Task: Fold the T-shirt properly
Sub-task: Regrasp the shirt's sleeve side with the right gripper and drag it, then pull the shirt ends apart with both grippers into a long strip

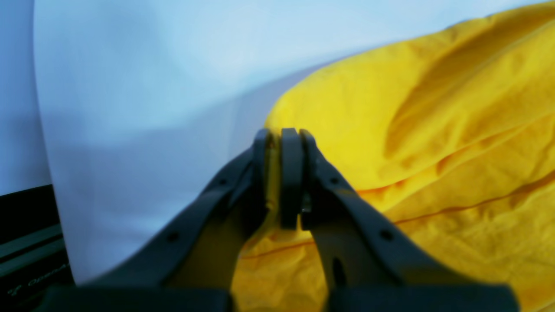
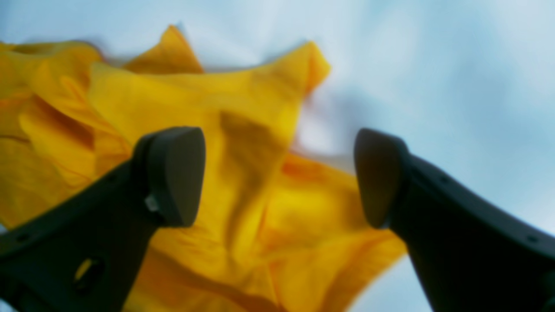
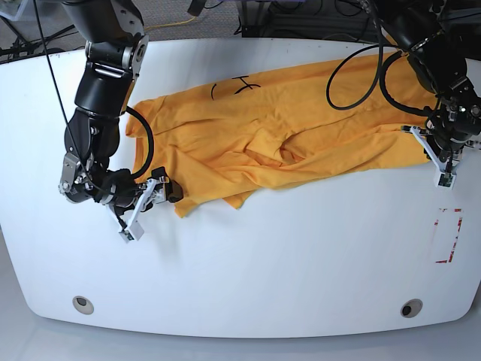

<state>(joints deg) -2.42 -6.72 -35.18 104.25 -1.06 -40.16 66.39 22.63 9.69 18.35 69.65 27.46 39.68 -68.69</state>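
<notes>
The wrinkled orange-yellow cloth T-shirt (image 3: 278, 135) lies spread on the white surface (image 3: 248, 263). The left tool (image 1: 282, 173) pinches its hem; the right tool (image 2: 279, 177) gapes, released. Better regrasp the near corner before folding.

so the T-shirt (image 3: 278, 131) lies spread across the back half of the desk (image 3: 248, 263), with the left end effector (image 3: 443, 154) at one end and the right end effector (image 3: 150, 197) just off the other
</notes>
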